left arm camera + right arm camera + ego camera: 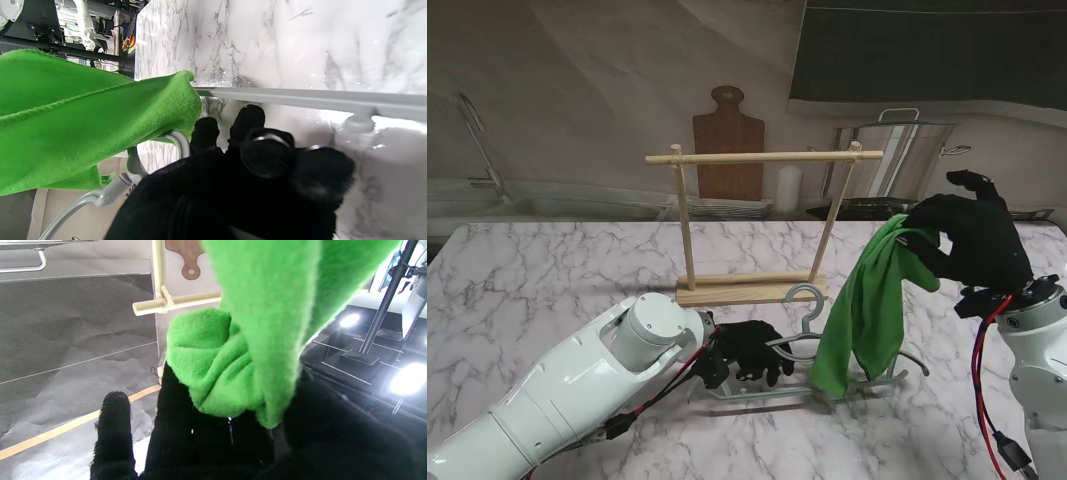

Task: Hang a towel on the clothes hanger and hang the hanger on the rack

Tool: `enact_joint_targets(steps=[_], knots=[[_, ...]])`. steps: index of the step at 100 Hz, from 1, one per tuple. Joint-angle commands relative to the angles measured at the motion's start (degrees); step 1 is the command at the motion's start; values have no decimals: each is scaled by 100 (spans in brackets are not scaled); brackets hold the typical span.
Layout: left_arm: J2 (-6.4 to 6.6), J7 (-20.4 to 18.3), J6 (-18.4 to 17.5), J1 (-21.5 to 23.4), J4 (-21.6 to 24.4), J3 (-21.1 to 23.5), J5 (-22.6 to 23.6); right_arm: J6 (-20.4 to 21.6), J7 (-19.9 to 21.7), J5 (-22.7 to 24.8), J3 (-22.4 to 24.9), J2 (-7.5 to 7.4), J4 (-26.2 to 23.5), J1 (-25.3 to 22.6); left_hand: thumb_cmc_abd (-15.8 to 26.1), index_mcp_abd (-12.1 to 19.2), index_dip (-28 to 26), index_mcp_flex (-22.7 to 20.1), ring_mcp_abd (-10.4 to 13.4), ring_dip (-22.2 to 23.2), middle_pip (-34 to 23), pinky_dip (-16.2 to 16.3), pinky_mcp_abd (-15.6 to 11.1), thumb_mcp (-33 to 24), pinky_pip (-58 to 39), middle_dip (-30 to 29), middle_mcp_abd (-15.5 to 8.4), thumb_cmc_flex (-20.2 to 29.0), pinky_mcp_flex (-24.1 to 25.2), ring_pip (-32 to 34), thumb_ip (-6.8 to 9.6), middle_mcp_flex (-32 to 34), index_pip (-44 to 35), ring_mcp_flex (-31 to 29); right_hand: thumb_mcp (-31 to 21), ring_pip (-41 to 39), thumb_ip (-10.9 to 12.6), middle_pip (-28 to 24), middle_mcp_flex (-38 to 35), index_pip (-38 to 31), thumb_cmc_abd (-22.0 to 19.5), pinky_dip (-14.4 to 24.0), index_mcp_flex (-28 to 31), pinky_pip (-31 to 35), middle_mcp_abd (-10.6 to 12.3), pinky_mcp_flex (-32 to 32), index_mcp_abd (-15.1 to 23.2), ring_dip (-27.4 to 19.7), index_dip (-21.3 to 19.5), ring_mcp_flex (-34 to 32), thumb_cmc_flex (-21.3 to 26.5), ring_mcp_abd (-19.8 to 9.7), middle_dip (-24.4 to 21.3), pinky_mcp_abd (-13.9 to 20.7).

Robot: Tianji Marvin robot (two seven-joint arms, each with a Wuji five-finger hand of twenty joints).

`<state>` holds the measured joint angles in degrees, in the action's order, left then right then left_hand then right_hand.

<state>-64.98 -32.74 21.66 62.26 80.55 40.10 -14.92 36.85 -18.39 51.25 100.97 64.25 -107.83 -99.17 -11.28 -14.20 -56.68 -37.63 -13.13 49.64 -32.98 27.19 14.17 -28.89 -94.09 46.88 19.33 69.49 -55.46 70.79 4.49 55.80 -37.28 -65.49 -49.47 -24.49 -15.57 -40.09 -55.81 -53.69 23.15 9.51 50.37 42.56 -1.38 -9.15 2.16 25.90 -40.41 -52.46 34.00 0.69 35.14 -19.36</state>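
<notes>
Green microfibre towel (867, 310) hangs in a long fold from the black-gloved right hand (972, 240), which grips its upper end in clenched fingers, raised well over the white marble worktop (547, 280). From the right wrist view the cloth bunches against the palm, one finger (113, 426) standing free of it. The towel's lower end drapes down onto the grey plastic clothes hanger (812, 375), which is held at a tilt, its hook (807, 296) pointing toward the wooden rack. The black-gloved left hand (752, 352) is held low over the worktop, fingers closed around the hanger's left shoulder; the left wrist view shows the grey bar (300, 98) running past the fingertips and the towel lying over one arm. The light wooden rack (757, 225) with two posts and a top rail stands farther from me, bare. Behind it a brown wooden cutting board (727, 150) leans against the wall.
</notes>
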Motion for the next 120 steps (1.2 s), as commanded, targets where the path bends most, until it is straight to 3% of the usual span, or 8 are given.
enact_joint_targets(steps=[1,14,33,82,120], knots=[[-43,-78,42,-29,-39,-25,-45,-65,-27,-27,-34,19,67,-11,-43,-5,-162,-311,-580,-23,18,-72,-526,-192,-1814,75,-71,448,-322,180,-132,-54,-226,-64,-158,-95,65,-215,104,-233,-267,69,-18,-63,139,144,387,31,-130,35,223,-159,54,-54],[-103,-39,126,79,-12,115,-373,-85,-311,194,-104,17,223,-5,-58,-26,-162,-309,-581,-24,21,-77,-526,-207,-1815,79,-47,448,-322,180,-136,-55,-215,-63,-133,-114,68,-232,104,-247,-279,72,-33,-55,165,131,413,32,-124,30,222,-181,46,-54],[-83,-165,178,115,38,178,-535,-106,-545,283,-124,29,410,-24,-60,-40,-158,-296,-585,-25,35,-81,-526,-212,-1817,76,-41,448,-322,176,-148,-68,-190,-55,-105,-122,72,-246,120,-265,-290,72,-54,-52,186,124,438,25,-102,39,220,-205,35,-26],[16,-375,144,-8,-12,-30,-278,-36,-743,275,66,70,402,-70,-64,-42,-183,-303,-581,-22,47,-87,-526,-214,-1819,93,-35,448,-321,166,-174,-78,-150,-43,-74,-147,83,-285,164,-320,-293,73,-89,-38,180,126,431,14,-61,71,263,-207,17,-5],[33,-531,104,-119,-75,-180,-293,51,-622,161,48,72,429,91,-63,-42,-192,-295,-578,-22,65,-90,-528,-211,-1815,88,-34,448,-317,158,-187,-85,-124,-35,-83,-122,78,-275,161,-348,-284,64,-109,-26,206,126,475,-7,-28,67,255,-228,4,22]])
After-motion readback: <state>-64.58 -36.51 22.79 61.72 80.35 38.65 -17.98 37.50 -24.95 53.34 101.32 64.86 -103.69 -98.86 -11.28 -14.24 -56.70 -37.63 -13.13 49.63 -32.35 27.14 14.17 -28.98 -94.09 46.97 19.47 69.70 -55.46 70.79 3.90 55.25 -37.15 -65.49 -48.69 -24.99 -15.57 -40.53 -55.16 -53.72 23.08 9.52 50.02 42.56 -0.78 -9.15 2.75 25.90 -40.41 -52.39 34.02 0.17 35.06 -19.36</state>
